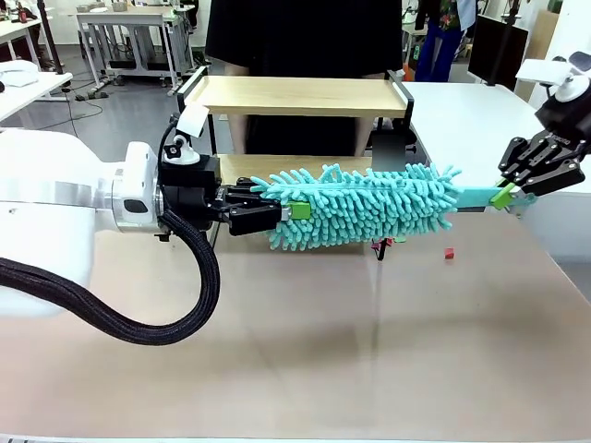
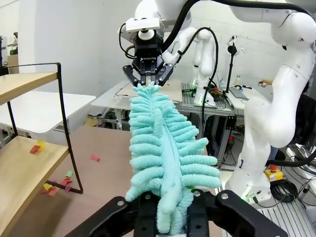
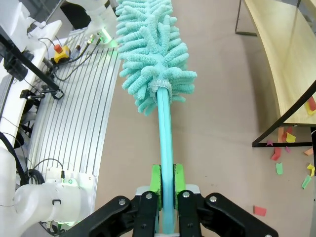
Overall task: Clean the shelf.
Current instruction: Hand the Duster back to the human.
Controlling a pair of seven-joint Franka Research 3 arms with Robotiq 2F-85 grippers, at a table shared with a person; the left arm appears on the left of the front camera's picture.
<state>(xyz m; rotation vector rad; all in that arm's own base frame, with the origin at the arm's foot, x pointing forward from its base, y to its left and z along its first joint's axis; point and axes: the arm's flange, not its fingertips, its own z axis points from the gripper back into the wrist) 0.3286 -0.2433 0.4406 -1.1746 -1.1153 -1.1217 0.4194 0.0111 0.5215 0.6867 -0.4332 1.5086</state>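
Brown table [image 1: 305, 351] lies bare before you; shelf [image 1: 300, 96] runs sideways at its far edge. Left gripper [image 1: 282, 212] pinches the duster [image 1: 369, 205] tip, right gripper [image 1: 510, 192] its handle.

shelf [image 1: 305, 96]: stands on the table [image 1: 305, 351], at its far side, in front of the person [image 1: 305, 37]
duster [image 1: 369, 205]: held level just on my side of the shelf, above the table
my left gripper [image 1: 294, 210]: left of the shelf's middle, clamped on the duster's head end
my right gripper [image 1: 504, 196]: right of the shelf, clamped on the duster's handle [image 3: 166, 148]
paper scraps [image 2: 54, 185]: on the shelf's lower board and on the table beside it
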